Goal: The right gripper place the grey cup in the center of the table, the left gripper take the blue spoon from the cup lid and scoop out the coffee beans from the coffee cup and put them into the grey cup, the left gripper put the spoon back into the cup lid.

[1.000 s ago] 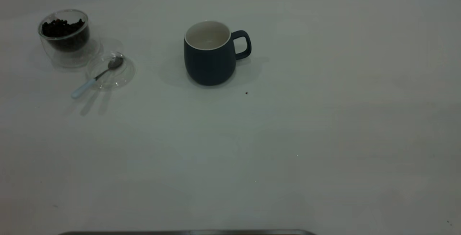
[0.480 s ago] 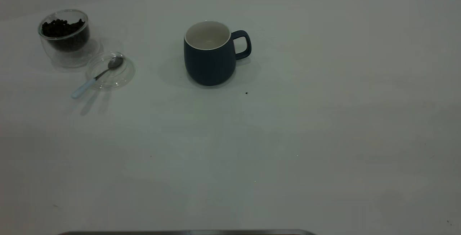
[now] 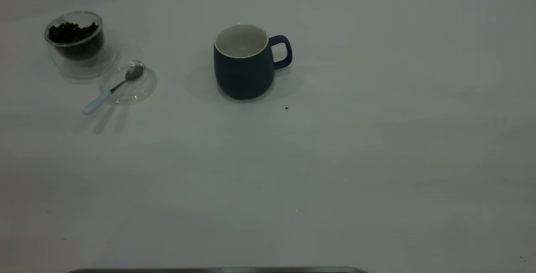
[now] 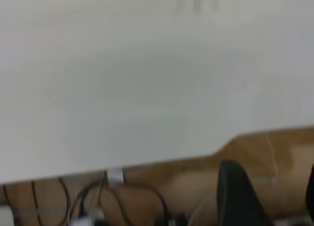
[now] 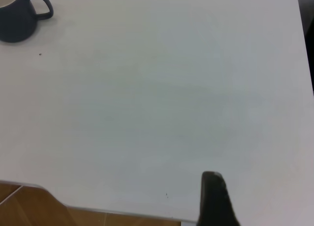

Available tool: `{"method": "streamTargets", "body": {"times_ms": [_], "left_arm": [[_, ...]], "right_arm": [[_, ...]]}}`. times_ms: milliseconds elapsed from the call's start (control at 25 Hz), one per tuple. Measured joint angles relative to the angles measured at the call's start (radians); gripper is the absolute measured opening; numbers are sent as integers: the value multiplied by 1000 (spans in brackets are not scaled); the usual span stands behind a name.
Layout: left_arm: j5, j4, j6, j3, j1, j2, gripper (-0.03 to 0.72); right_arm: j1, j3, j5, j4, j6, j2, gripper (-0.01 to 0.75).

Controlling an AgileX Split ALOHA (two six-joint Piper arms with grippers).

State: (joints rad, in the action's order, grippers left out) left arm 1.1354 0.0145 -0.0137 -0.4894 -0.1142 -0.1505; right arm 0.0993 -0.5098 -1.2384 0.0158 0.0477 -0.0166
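Observation:
The grey cup (image 3: 245,70) stands upright near the middle of the table (image 3: 377,160), handle to the right, its off-white inside bare; it also shows far off as the grey cup (image 5: 14,20). The clear coffee cup (image 3: 75,42) at the far left holds coffee beans (image 3: 72,32). Beside it lies the cup lid (image 3: 142,91), with the blue spoon (image 3: 111,92) resting bowl-in and its pale handle sticking out over the rim. Neither gripper shows in the exterior view. My left gripper (image 4: 274,196) hangs open past the table edge. My right gripper (image 5: 265,206) is open over the near edge.
A tiny dark speck (image 3: 287,107) lies just in front of the grey cup. Cables (image 4: 98,201) and brown floor (image 4: 196,182) show below the table edge in the left wrist view. A dark bar (image 3: 217,270) runs along the near edge.
The cups, lid and spoon stay where they were; only faint shadows on the tabletop shift.

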Motion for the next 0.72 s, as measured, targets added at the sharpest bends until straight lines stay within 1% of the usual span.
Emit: {"method": "streamTargets", "body": {"times_ms": [160,360,440,640,720], "left_arm": [[12,0,1,-1,3,158,408],[19,-2,1,-3,19,168,408],[20,-2,1,-5,50,168,408],[23,-4,1,-5,188,169,408],[23,-4,1,-5,213,169,408]], "right_arm": [[0,0,0,0,0,0,453],[0,0,0,0,0,0,453],[0,0,0,0,0,0,453],[0,0,0,0,0,0,453],[0,0,0,0,0,0,453]]}}
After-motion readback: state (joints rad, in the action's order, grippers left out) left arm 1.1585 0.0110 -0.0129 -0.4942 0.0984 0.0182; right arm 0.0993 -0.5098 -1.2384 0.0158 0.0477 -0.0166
